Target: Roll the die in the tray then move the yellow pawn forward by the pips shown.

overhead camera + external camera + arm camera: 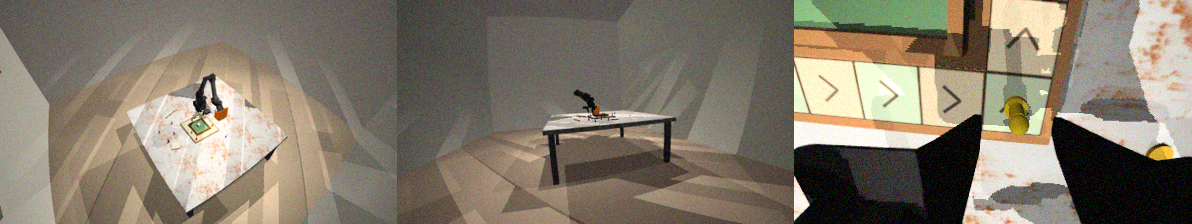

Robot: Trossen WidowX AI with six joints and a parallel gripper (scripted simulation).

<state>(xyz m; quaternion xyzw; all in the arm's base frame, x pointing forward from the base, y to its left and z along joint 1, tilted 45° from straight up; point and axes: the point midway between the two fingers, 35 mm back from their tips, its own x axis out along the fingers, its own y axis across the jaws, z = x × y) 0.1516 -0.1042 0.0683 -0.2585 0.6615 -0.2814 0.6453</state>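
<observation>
So the top cam sits high up, tilted down at the whole table point(232, 154) point(613, 125). Exterior's way back and low, looking almost level across the same table. Wrist cam's super close, pointing down at a corner of the board point(205, 137) point(1044, 139), which top gets too.
</observation>
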